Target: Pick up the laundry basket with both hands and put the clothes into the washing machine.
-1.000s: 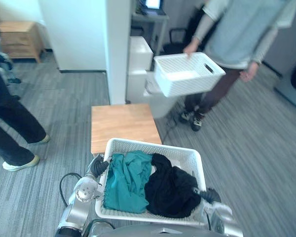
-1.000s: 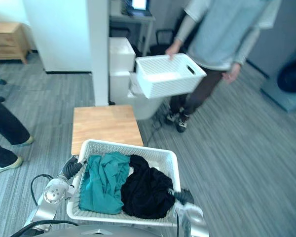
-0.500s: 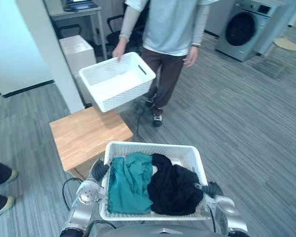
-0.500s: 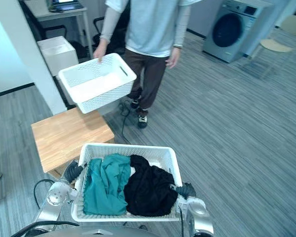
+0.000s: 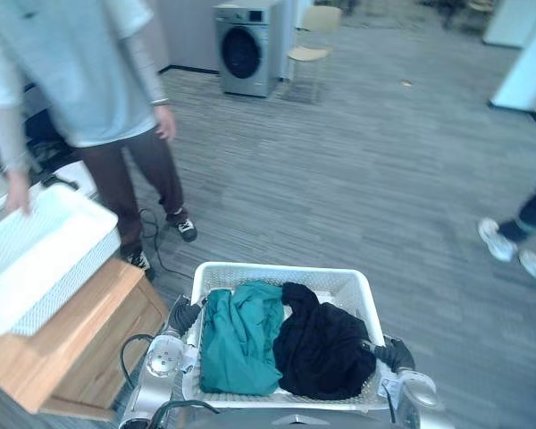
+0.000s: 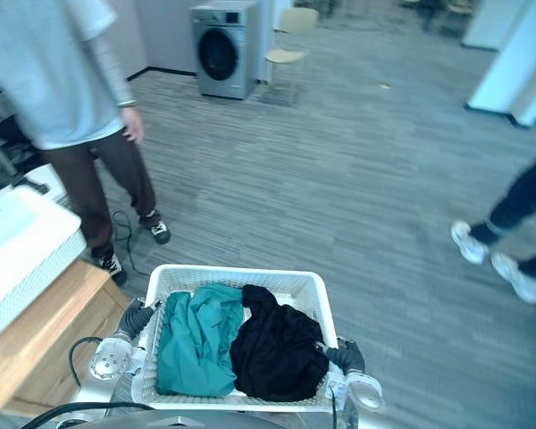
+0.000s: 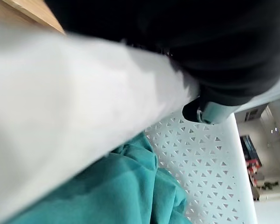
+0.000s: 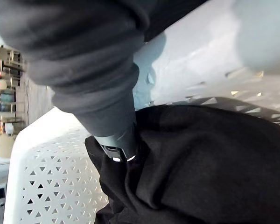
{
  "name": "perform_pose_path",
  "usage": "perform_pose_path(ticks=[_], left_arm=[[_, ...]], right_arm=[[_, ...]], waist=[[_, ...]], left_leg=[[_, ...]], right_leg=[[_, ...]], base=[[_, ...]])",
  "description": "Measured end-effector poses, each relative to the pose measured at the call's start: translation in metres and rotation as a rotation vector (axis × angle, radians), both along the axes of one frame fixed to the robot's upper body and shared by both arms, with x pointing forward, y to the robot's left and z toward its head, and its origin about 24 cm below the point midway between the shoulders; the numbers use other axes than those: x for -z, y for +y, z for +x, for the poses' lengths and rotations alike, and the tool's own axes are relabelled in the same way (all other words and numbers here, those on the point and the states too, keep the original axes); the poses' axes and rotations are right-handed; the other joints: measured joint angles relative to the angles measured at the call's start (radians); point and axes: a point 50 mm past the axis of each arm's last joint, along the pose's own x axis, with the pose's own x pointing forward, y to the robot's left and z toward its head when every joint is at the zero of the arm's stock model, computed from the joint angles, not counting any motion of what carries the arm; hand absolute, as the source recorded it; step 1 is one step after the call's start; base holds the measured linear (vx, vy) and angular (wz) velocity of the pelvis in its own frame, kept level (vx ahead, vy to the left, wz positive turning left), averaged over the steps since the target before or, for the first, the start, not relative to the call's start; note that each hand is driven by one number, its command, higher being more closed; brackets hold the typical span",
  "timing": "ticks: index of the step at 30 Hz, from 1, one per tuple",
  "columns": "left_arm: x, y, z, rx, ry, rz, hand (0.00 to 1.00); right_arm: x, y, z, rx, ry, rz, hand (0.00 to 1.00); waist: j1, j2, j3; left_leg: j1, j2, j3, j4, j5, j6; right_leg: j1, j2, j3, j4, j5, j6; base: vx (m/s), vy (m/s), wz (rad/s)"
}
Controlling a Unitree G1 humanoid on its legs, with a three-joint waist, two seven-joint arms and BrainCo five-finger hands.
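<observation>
**A:** White plastic, that laundry basket (image 5: 339,271). Where is it?

**B:** Between the two hands, held up off the floor (image 5: 366,170). The left hand (image 5: 184,315) is at its left wall and the right hand (image 5: 393,355) at its right wall.

**A:** Are they gripping it?

**B:** Yes. In each wrist view a dark-tipped digit hooks over the rim and into the basket, so both hands are clamped on its sides.

**A:** And the clothes?

**B:** They're inside. A teal garment (image 5: 241,340) lies on the left hand's side and a black garment (image 5: 326,350) on the right hand's side, and the two touch in the middle. The right hand's digit lies against the black cloth.

**A:** The washing machine (image 5: 246,46)?

**B:** Far ahead of both hands, with a chair (image 5: 313,36) just beside it.

**A:** Anyone near?

**B:** A person in a pale top (image 5: 80,80) stands ahead of the left hand, holding a second white basket (image 5: 36,255) on a wooden table (image 5: 80,344) just outside that hand. Another person's shoes (image 5: 498,239) show well off past the right hand.
</observation>
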Motion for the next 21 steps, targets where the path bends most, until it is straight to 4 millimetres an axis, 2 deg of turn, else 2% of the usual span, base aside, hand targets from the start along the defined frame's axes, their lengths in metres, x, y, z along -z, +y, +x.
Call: perform_pose_path(ticks=[1,2,3,4,5,6,8,10,11,12,13,14,15,16,17,18,19,21], left_arm=[[-0.006,0.005,0.003,-0.009,-0.029,0.013,1.00],[-0.002,0.011,0.002,-0.051,-0.013,0.017,1.00],[-0.002,0.010,0.003,-0.054,-0.017,0.007,1.00],[-0.003,0.004,0.004,-0.051,-0.025,-0.008,1.00],[-0.002,0.001,0.003,-0.055,-0.019,-0.022,1.00],[-0.001,0.001,0.001,-0.069,-0.014,-0.034,1.00],[0.003,0.004,-0.009,-0.096,0.008,-0.031,1.00],[-0.001,0.004,-0.009,-0.096,-0.010,-0.029,1.00],[-0.006,0.006,-0.009,-0.097,-0.029,-0.021,1.00],[-0.008,0.009,-0.008,-0.094,-0.037,-0.006,1.00],[-0.008,0.012,-0.008,-0.091,-0.037,0.007,1.00],[-0.010,0.017,-0.008,-0.085,-0.037,0.029,1.00],[-0.014,0.021,-0.006,-0.094,-0.057,0.043,1.00],[-0.018,0.022,-0.005,-0.101,-0.072,0.045,1.00],[-0.024,0.022,-0.002,-0.100,-0.101,0.046,1.00],[-0.030,0.021,0.002,-0.096,-0.131,0.045,1.00],[-0.033,0.020,0.004,-0.094,-0.146,0.045,1.00],[-0.037,0.019,0.012,-0.087,-0.167,0.051,1.00]], right_arm=[[0.001,0.009,0.001,0.001,-0.012,0.027,1.00],[0.000,0.014,-0.001,0.016,-0.025,0.044,1.00],[0.002,0.013,-0.004,0.023,-0.015,0.046,1.00],[0.000,0.013,-0.003,0.030,-0.022,0.045,1.00],[-0.004,0.010,-0.002,0.026,-0.039,0.031,1.00],[-0.008,0.009,0.000,0.021,-0.060,0.021,1.00],[-0.009,0.014,-0.004,-0.002,-0.057,0.019,1.00],[-0.006,0.015,-0.010,0.011,-0.048,0.041,1.00],[-0.004,0.019,-0.010,0.017,-0.049,0.058,1.00],[-0.003,0.021,-0.010,0.022,-0.050,0.068,1.00],[-0.002,0.024,-0.011,0.027,-0.047,0.078,1.00],[0.002,0.029,-0.013,0.035,-0.037,0.099,1.00],[0.004,0.033,-0.014,0.035,-0.033,0.113,1.00],[0.004,0.034,-0.012,0.029,-0.037,0.115,1.00],[0.002,0.036,-0.009,0.022,-0.045,0.115,1.00],[0.001,0.035,-0.006,0.023,-0.055,0.112,1.00],[0.000,0.035,-0.005,0.024,-0.064,0.110,1.00],[-0.003,0.035,0.000,0.033,-0.086,0.111,1.00]], waist=[[0.016,-0.056,0.014],[-0.006,-0.069,0.032],[-0.020,-0.075,0.032],[-0.020,-0.069,0.015],[-0.014,-0.074,0.005],[0.006,-0.072,-0.002],[0.006,-0.096,-0.042],[0.004,-0.102,-0.067],[0.010,-0.114,-0.064],[0.014,-0.124,-0.058],[0.012,-0.132,-0.052],[0.004,-0.142,-0.039],[0.005,-0.135,-0.011],[0.005,-0.139,-0.008],[0.003,-0.135,-0.008],[-0.004,-0.126,-0.006],[-0.008,-0.121,-0.002],[-0.014,-0.120,0.010]], left_leg=[[0.018,-0.031,0.029,0.007,0.004,-0.029],[-0.022,-0.026,0.003,0.104,-0.020,-0.052],[-0.045,-0.035,-0.015,0.124,-0.021,-0.050],[-0.060,-0.060,-0.020,0.105,-0.017,-0.039],[-0.059,-0.061,0.006,0.073,-0.007,-0.020],[-0.043,-0.063,0.043,0.038,0.017,-0.007],[0.014,-0.090,0.102,-0.034,0.036,-0.001],[0.040,-0.114,0.124,-0.072,0.039,0.006],[0.065,-0.126,0.138,-0.100,0.040,0.007],[0.090,-0.135,0.145,-0.118,0.040,0.008],[0.115,-0.142,0.146,-0.129,0.040,0.008],[0.168,-0.147,0.145,-0.144,0.034,0.018],[0.228,-0.144,0.142,-0.162,0.018,0.029],[0.249,-0.140,0.140,-0.163,0.006,0.031],[0.272,-0.126,0.131,-0.163,-0.010,0.026],[0.285,-0.098,0.110,-0.162,-0.032,0.012],[0.293,-0.083,0.097,-0.163,-0.044,0.000],[0.341,-0.037,0.076,-0.187,-0.081,-0.032]], right_leg=[[0.017,-0.043,0.006,0.066,-0.069,0.019],[0.038,-0.039,0.015,0.045,-0.147,0.023],[0.041,-0.036,0.013,0.035,-0.145,0.019],[0.046,-0.042,0.030,0.013,-0.144,0.019],[0.044,-0.040,0.045,-0.004,-0.141,0.024],[0.047,-0.044,0.066,-0.003,-0.139,0.027],[0.055,-0.082,0.102,-0.006,-0.155,0.065],[0.053,-0.111,0.101,0.007,-0.160,0.109],[0.034,-0.123,0.094,0.063,-0.159,0.151],[0.011,-0.134,0.069,0.139,-0.162,0.218],[-0.006,-0.145,0.048,0.202,-0.156,0.263],[-0.038,-0.162,-0.011,0.341,-0.108,0.329],[-0.089,-0.184,-0.069,0.489,-0.063,0.306],[-0.114,-0.195,-0.090,0.545,-0.073,0.278],[-0.163,-0.224,-0.131,0.592,-0.100,0.227],[-0.203,-0.253,-0.180,0.564,-0.121,0.190],[-0.218,-0.266,-0.199,0.526,-0.127,0.180],[-0.243,-0.330,-0.263,0.263,-0.101,0.191]], base=[[0.04,0.016,-1.32],[0.02,-0.054,-0.43],[0.02,-0.070,-0.14],[-0.01,0.006,-0.30],[0.03,0.029,-0.80],[0.15,0.088,-1.01],[0.32,0.124,-0.61],[0.28,0.100,-0.08],[0.22,0.069,-0.08],[0.27,0.073,-0.06],[0.22,0.024,0.12],[0.29,0.016,0.13],[0.31,0.001,0.11],[0.30,-0.053,0.06],[0.29,-0.115,0.18],[0.33,-0.189,0.25],[0.34,-0.245,0.36],[0.34,-0.300,0.24]])
